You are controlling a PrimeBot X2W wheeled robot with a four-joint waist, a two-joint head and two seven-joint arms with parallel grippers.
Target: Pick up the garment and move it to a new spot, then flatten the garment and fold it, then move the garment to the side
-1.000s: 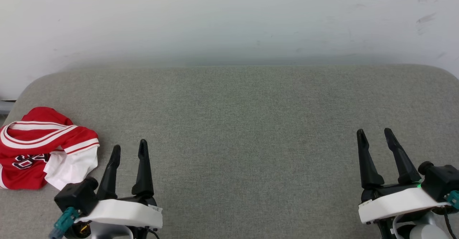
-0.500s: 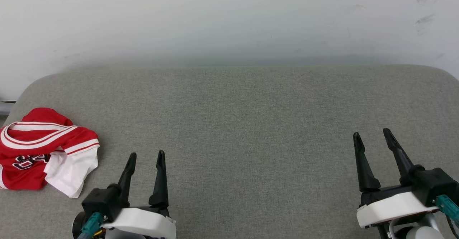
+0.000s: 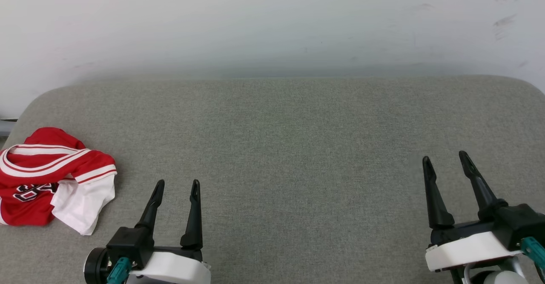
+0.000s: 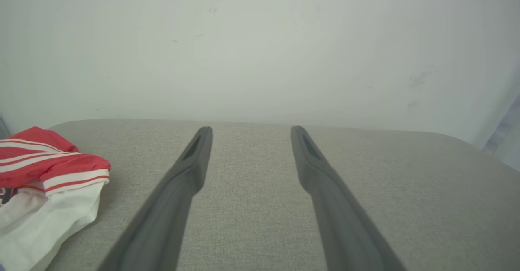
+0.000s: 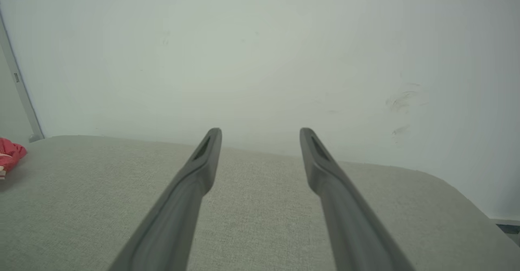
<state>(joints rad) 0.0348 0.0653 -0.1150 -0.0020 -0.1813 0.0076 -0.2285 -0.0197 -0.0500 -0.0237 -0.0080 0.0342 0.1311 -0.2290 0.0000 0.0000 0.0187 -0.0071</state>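
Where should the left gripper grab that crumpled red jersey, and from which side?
Likely the raised striped cuff fold of the garment, nearest the open left gripper. Come from the right, descending: the heap is crumpled, and that ridge stands proud above the flat white sleeve.

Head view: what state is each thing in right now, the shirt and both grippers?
shirt: bunched up at the left end of the grey cushion, not held.
left gripper: open, empty, beside the shirt, not touching it.
right gripper: open, empty, at the right end of the grey cushion.
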